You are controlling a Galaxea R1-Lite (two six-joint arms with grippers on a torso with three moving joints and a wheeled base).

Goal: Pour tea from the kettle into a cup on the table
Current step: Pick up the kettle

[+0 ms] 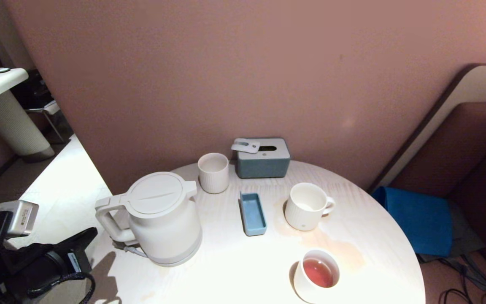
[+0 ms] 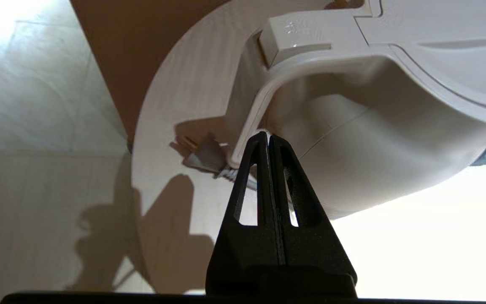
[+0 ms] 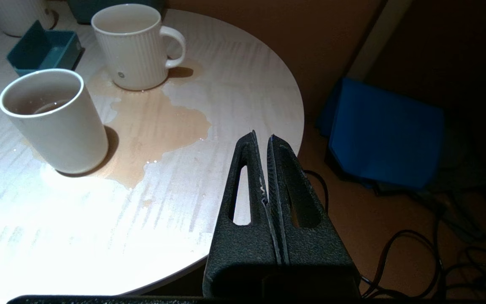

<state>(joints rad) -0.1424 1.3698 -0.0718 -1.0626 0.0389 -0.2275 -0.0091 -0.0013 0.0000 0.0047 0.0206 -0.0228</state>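
The white kettle (image 1: 158, 219) stands on the left of the round pale table (image 1: 234, 270), its loop handle (image 1: 108, 219) facing my left gripper (image 1: 91, 234). In the left wrist view that gripper (image 2: 267, 137) is shut and empty, its tips right at the lower part of the kettle's handle (image 2: 247, 126). The ribbed cup (image 1: 306, 207) with an ear handle stands right of centre and looks empty (image 3: 131, 46). Reddish tea (image 1: 318, 272) fills a plainer white cup (image 3: 57, 122) near the front edge. My right gripper (image 3: 262, 139) is shut, parked beyond the table's right edge.
A puddle of spilled tea (image 3: 150, 122) lies between the two cups. A blue tray (image 1: 252, 213), a ribbed tumbler (image 1: 213, 172) and a grey-blue tissue box (image 1: 263, 158) sit behind. The kettle's plug (image 2: 203, 156) lies by its base. A blue bag (image 1: 420, 219) and cables lie on the floor.
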